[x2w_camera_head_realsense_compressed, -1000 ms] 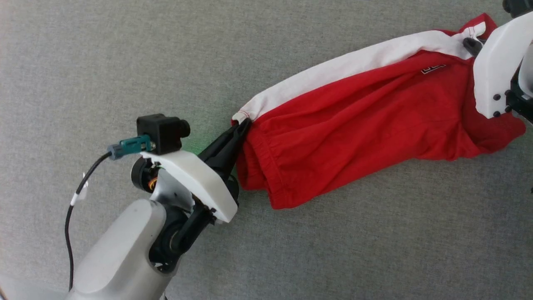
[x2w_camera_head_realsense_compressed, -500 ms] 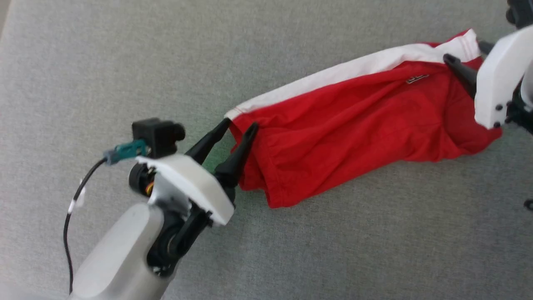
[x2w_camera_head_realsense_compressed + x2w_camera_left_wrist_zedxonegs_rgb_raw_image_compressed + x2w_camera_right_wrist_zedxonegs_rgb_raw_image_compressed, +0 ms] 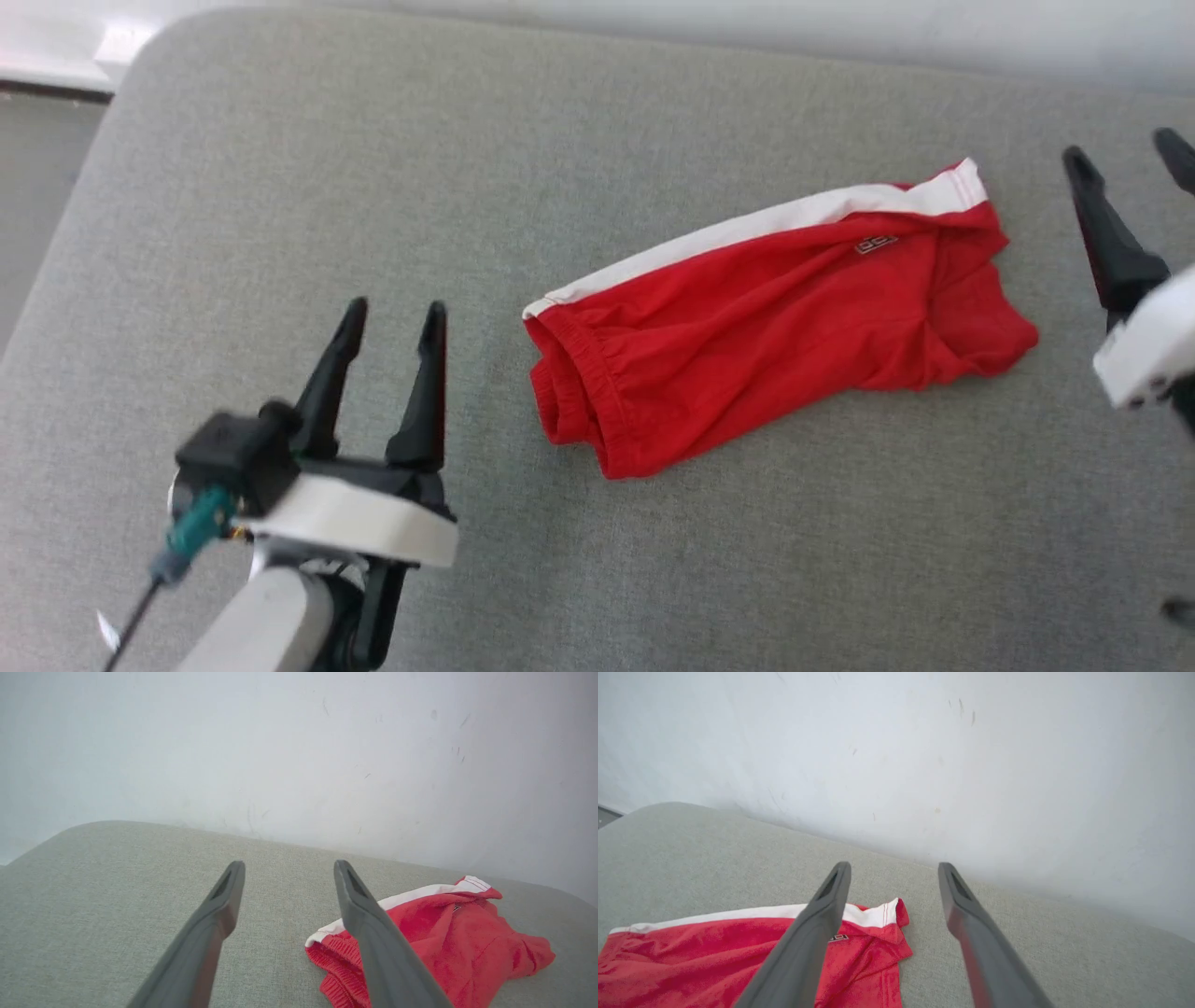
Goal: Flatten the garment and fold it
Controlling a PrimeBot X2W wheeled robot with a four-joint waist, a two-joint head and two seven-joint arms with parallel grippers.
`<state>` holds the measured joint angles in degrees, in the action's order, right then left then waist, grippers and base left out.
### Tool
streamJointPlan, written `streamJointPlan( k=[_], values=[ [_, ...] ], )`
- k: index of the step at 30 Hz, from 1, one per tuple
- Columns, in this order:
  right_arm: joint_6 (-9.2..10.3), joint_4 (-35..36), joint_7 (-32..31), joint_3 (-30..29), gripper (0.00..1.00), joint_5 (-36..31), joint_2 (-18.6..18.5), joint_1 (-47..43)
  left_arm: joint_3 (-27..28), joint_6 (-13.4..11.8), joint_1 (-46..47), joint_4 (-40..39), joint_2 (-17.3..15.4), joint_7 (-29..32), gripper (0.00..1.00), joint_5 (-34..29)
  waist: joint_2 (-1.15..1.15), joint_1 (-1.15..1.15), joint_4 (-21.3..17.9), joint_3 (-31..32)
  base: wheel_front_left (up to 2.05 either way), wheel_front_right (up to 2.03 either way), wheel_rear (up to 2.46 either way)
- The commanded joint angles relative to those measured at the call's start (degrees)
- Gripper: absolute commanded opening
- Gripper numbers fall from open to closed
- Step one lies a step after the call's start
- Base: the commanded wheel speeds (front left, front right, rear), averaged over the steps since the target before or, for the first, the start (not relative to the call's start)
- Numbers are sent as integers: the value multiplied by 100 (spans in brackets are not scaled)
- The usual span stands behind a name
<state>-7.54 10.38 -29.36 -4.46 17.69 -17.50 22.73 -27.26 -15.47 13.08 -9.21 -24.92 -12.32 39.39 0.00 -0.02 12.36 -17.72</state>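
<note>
The red shorts lie loose on the grey fabric-covered table, a long, creased bundle running slantwise from the lower middle of the head view up toward its right. The gathered elastic waistband is at the end nearer the left hand, and the hem end is nearer the right hand. A white stripe runs along the far edge, and a small dark patch sits near the hem, too small to read. Both hands are clear of the cloth, one off each end. The left hand's two fingers stand spread apart with nothing between them, and the same goes for the right hand. In each wrist view the fingers point toward a pale wall behind the table
</note>
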Motion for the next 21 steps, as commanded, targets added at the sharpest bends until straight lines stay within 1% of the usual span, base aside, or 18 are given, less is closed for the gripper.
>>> streamJointPlan(
  k=[1,3,5,7,9,10,12,14,17,19,20,21],
  values=[
    [5,208,498,-143,100,-245,276,-386,87,-166,-211,28,70,-188,100,-362,0,2,-52,197,0,0,0],
    [5,365,931,-234,100,-435,540,-745,243,-305,-389,15,245,-252,100,-644,0,2,-67,238,0,0,0],
    [5,459,1270,-315,100,-530,833,-1095,489,-389,-550,-120,510,-262,100,-940,0,2,-74,263,0,0,0],
    [5,532,1531,-362,100,-628,1029,-1401,662,-355,-735,-206,748,-264,100,-1184,0,2,-76,284,0,0,0],
    [5,594,1717,-406,100,-679,1173,-1639,769,-250,-858,-217,934,-265,100,-1339,0,2,-85,299,0,0,0],
    [5,620,1774,-403,100,-708,1217,-1734,777,-169,-892,-181,976,-266,100,-1401,0,2,-94,303,0,0,0],
    [5,665,1827,-394,100,-751,1279,-1855,757,-30,-882,-91,1020,-266,100,-1489,0,2,-113,302,0,0,0],
    [5,697,1850,-381,100,-804,1314,-1893,640,130,-815,54,1006,-193,100,-1449,0,2,-135,291,0,0,0],
    [5,723,1843,-351,100,-866,1338,-1880,412,378,-598,223,1025,371,100,-1204,0,2,-155,246,0,0,0],
    [5,723,1817,-310,100,-888,1348,-1855,321,471,-418,306,1079,762,100,-1011,0,2,-171,206,0,0,0],
    [5,723,1817,-310,100,-888,1348,-1855,321,471,-418,306,1079,762,100,-1011,0,2,-171,206,0,0,0],
    [5,728,1805,-289,100,-899,1353,-1840,281,487,-332,349,1099,949,100,-947,0,2,-180,179,0,0,0]
  ],
)
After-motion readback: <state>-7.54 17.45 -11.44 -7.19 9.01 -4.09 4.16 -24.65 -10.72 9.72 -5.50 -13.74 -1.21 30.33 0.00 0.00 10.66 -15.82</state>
